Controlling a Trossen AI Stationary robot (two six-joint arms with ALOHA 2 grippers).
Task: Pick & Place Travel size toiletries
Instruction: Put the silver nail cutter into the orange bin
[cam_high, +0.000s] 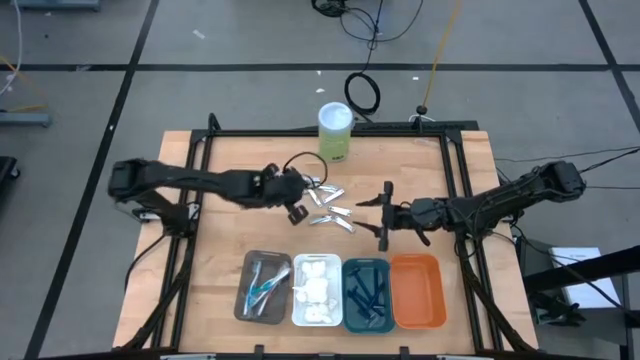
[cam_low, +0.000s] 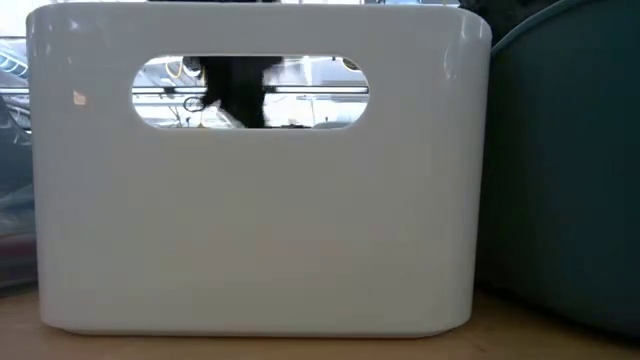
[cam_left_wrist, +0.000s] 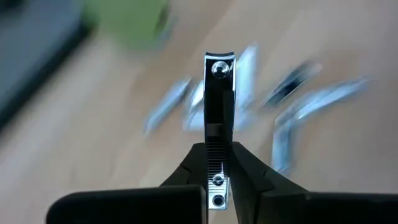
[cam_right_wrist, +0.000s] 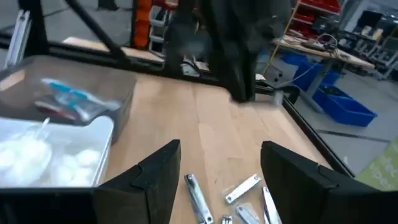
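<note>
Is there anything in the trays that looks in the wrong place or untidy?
Nothing stands out. The toothbrushes, white wads and razors each lie in a separate tray; the orange tray holds nothing. Several metal clippers remain loose on the table.

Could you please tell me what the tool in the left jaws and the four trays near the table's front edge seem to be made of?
The nail clipper held in the left gripper looks like polished metal: silvery, with bright mirror-like glints. The brown tray, white tray, teal tray and orange tray look like smooth moulded plastic, judging by their flat colours and rounded corners; the brown one seems slightly see-through.
</note>
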